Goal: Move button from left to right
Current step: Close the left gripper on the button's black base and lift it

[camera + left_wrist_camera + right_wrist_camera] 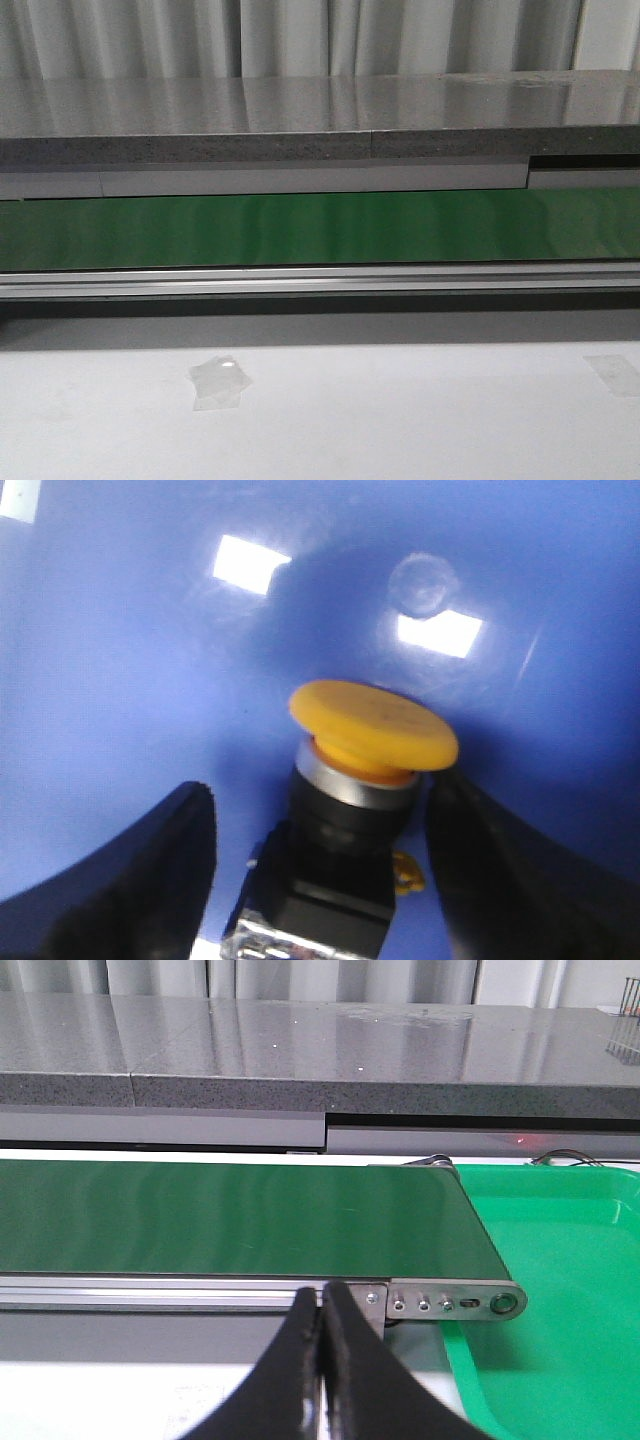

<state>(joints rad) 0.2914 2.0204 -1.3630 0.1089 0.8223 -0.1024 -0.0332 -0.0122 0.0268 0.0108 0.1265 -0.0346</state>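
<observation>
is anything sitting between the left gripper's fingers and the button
Nothing visible does. In the left wrist view the button stands on the blue surface between the open left gripper fingers, with only bare gaps on either side of its black body.

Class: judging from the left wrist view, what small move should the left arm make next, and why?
Probably close the left gripper. Its fingers stand open on either side of the button, which sits between them on a blue surface, ungrasped.
</observation>
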